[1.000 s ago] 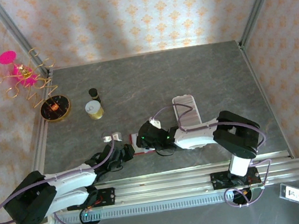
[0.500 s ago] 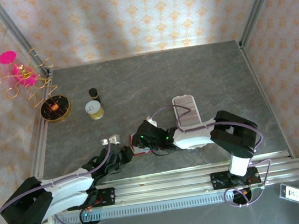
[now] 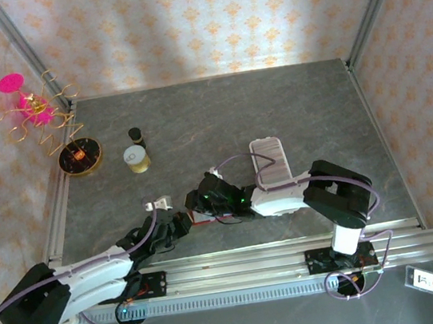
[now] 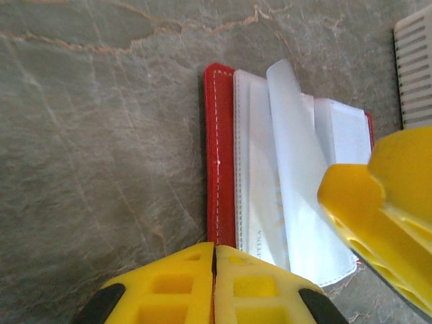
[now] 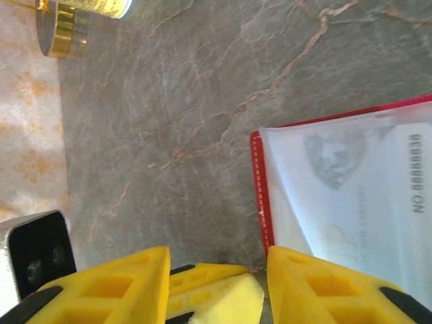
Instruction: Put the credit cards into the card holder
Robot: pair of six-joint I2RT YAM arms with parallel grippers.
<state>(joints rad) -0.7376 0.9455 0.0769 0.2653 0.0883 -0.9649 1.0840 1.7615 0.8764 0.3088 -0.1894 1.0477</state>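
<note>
Well, nearest us the left gripper (image 4: 214,260) has its jaws clenched on nothing, its tips right at the 6 o'clock edge of the card holder (image 4: 219,155). The holder lies open near the worktop's (image 3: 273,106) 6 o'clock. We judge a push from those tips could skid it. Just beyond, a clear leaf (image 4: 290,128) stands up beside a sleeved credit card (image 5: 368,179) and may flop shut. Farther, the right gripper (image 5: 216,266) has its jaws released and empty, close enough to the left's to clash.
</note>
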